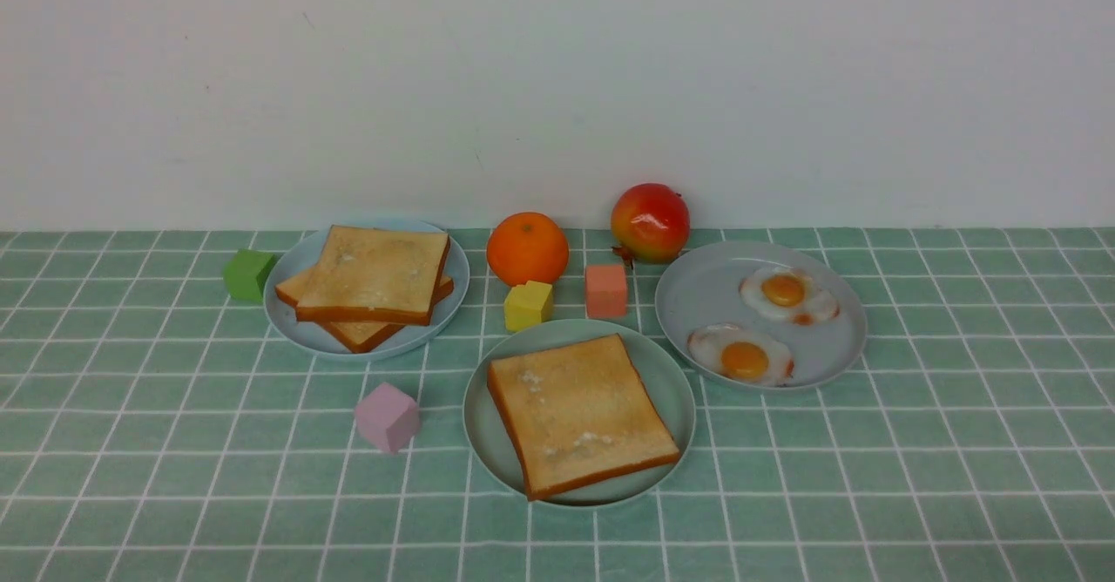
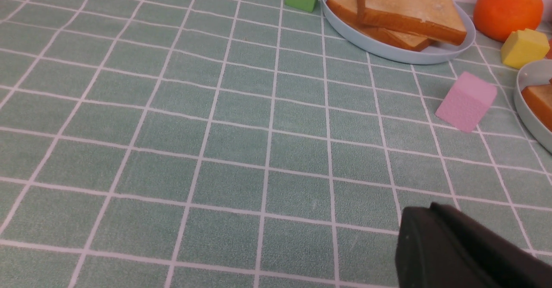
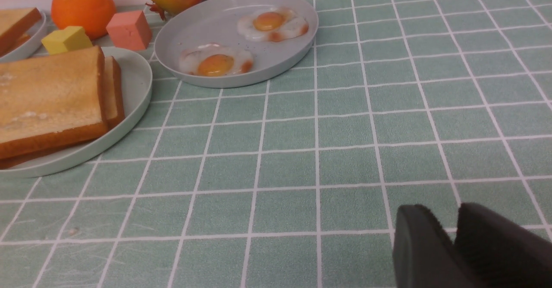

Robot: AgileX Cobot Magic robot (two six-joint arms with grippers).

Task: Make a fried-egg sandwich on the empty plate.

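The mint-green plate (image 1: pixel 671 373) sits at the front centre with a golden toast slice (image 1: pixel 579 412) on top. In the right wrist view the plate (image 3: pixel 138 85) holds two stacked slices, the top one (image 3: pixel 47 94) over a lower one (image 3: pixel 113 85); nothing shows between them. Two fried eggs (image 1: pixel 788 294) (image 1: pixel 742 355) lie on the grey-blue plate (image 1: pixel 697 294) to its right. My left gripper (image 2: pixel 431 208) is shut and empty over bare cloth. My right gripper (image 3: pixel 453 212) is part open and empty over the cloth. Neither gripper shows in the front view.
A pale plate (image 1: pixel 300 260) at the back left holds two more toast slices (image 1: pixel 375 273). An orange (image 1: pixel 527 248), a red fruit (image 1: pixel 650 221), and green (image 1: pixel 248 274), yellow (image 1: pixel 529 305), salmon (image 1: pixel 606 290) and pink (image 1: pixel 388 416) cubes stand around the plates.
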